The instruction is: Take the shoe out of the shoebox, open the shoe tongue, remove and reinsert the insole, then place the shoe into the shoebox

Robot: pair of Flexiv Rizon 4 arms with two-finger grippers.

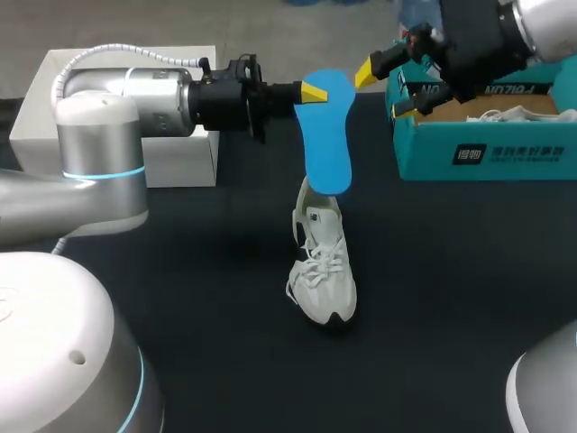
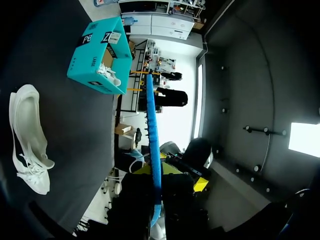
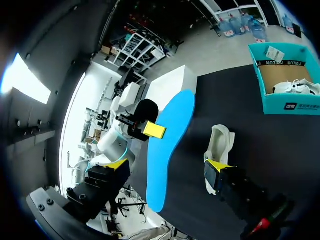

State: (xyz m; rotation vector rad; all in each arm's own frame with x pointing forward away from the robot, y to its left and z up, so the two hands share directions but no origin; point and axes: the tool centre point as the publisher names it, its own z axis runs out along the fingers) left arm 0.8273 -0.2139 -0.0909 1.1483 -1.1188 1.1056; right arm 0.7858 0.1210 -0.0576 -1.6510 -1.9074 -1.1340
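Head view: a matte black tabletop (image 1: 451, 298) carries everything.

Left arm (image 1: 99, 135): smooth silver casing with a ribbed white hose along it. It comes in from the left and lies level across the far left. Right arm (image 1: 532, 27): dark wrist, entering at the far right corner.

White box (image 1: 180, 162): plain and rectangular, at the far left behind the left arm.

Shoebox (image 1: 487, 149): teal cardboard, open top, brown inside, at the far right. A second white shoe (image 1: 518, 115) lies in it.

Shoe (image 1: 325, 262): white and pale grey with a mesh-like upper, white laces and a dark patch under the toe. It rests on the tabletop near the middle, toe toward the near edge, heel toward the far side. It is well apart from the shoebox, to its left and nearer.

Insole (image 1: 326, 131): bright blue, thin, flat and smooth, with a foot-shaped outline and rounded ends. It is out of the shoe, held level in the air over the heel end. Its near end overlaps the heel collar in this view, but the right wrist view shows a strip of tabletop between insole and shoe. In the left wrist view it is edge-on, a narrow straight strip.

Left hand (image 1: 311, 92): clenched on the insole's far end from the left, with one yellow tip flat against the blue face.

Right hand (image 1: 386, 89): fingers spread, grasping nothing, just right of the insole's far end. In the right wrist view the insole runs between the spread fingers with a gap on each side.
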